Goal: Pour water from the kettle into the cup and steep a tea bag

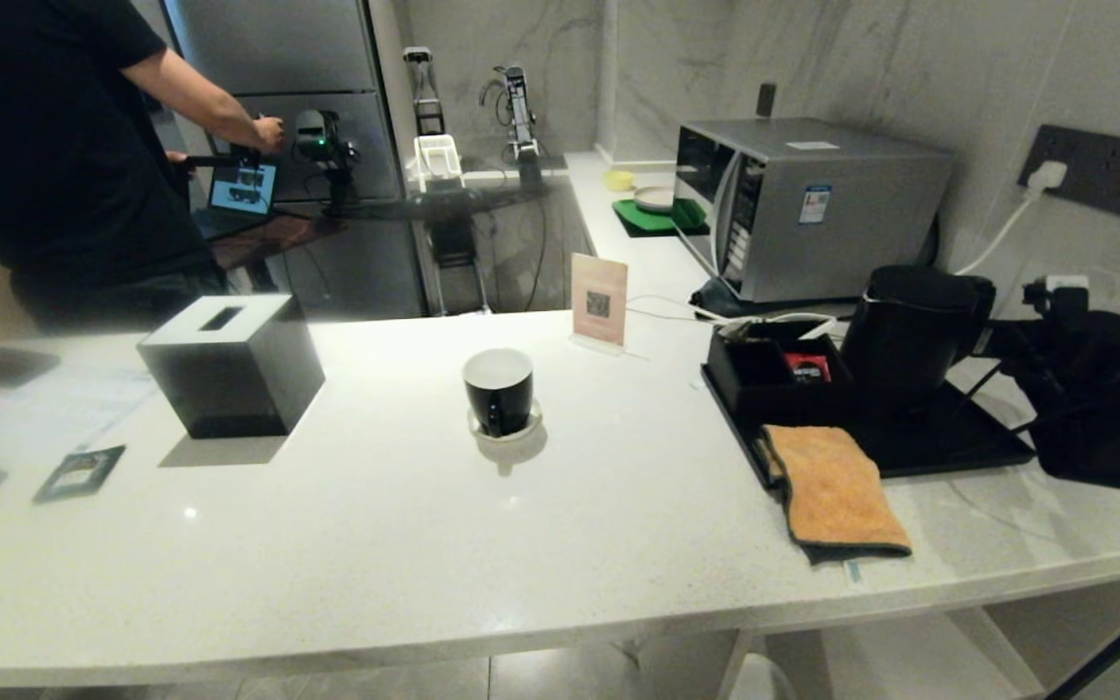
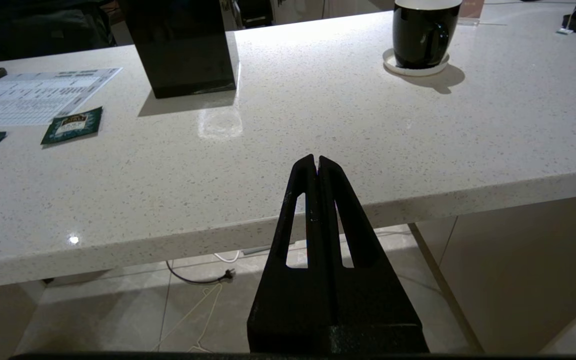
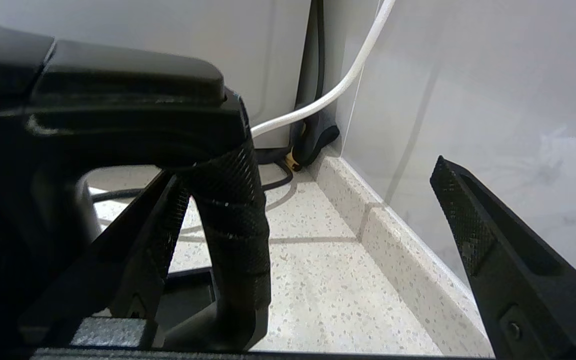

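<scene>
Reaching for kettle (image 1: 910, 331): right gripper (image 3: 313, 225) jaws wide apart, handle (image 3: 233, 240) between them, unclamped. Next: close on handle. Left gripper (image 2: 316, 162) parked, jaws together.

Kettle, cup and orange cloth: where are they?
Kettle (image 1: 910, 331), head view, on its black body.
Cup (image 1: 499, 394), head view, on its glossy side.
Orange cloth (image 1: 837, 486), head view, on its middle.

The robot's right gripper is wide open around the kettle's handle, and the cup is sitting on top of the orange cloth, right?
Not quite. The cup sits on a small white saucer in the middle of the counter, as the head view shows. The orange cloth lies apart from it, by the black tray. The rest holds: the right gripper is wide open around the kettle's handle.
</scene>
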You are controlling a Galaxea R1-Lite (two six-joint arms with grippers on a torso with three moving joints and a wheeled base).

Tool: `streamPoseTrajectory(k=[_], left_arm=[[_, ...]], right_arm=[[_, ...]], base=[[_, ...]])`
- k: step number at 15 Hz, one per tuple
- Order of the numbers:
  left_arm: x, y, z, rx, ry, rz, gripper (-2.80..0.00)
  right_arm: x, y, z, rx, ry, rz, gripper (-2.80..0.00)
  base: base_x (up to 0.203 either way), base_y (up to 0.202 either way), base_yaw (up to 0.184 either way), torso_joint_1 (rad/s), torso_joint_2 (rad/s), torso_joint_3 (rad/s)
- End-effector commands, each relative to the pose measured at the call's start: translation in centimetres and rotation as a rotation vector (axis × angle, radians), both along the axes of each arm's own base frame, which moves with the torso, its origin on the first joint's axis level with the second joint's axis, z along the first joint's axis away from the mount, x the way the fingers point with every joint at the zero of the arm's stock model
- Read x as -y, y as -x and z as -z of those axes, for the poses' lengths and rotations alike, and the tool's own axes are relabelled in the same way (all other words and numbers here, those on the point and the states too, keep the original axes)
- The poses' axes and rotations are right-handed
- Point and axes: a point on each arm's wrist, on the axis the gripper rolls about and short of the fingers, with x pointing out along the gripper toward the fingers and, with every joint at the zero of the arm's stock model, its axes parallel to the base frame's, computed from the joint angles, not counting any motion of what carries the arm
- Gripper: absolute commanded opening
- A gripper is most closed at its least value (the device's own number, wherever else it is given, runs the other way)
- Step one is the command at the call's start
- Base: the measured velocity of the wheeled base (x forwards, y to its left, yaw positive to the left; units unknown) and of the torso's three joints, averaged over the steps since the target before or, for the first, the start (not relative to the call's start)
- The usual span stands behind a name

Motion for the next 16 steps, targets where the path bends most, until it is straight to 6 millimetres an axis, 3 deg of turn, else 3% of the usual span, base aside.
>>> streamPoseTrajectory(k=[1, 3, 4, 5, 16], left_arm=[[0.0, -0.01, -0.01, -0.001, -0.001, 0.0, -2.8], [0.0, -0.01, -0.01, -0.001, -0.001, 0.0, -2.8], [0.0, -0.01, -0.02, 0.0, -0.001, 0.0, -2.8], [0.0, -0.01, -0.01, -0.001, -0.001, 0.0, -2.8], [0.0, -0.01, -0.01, -0.001, -0.001, 0.0, -2.8]], right_arm=[[0.05, -0.14, -0.12, 0.014, 0.005, 0.0, 0.0], [-0.17, -0.22, -0.1, 0.013, 0.005, -0.005, 0.0], [-0.17, -0.22, -0.09, 0.011, 0.005, -0.005, -1.72], [-0.24, -0.25, -0.09, 0.011, 0.004, -0.006, -2.8], [-0.56, -0.05, -0.99, 0.034, -0.001, -0.014, -2.8]], base=[[0.0, 0.0, 0.0, 0.0, 0.0, 0.0], [0.0, 0.0, 0.0, 0.0, 0.0, 0.0], [0.0, 0.0, 0.0, 0.0, 0.0, 0.0], [0.0, 0.0, 0.0, 0.0, 0.0, 0.0], [0.0, 0.0, 0.0, 0.0, 0.0, 0.0]])
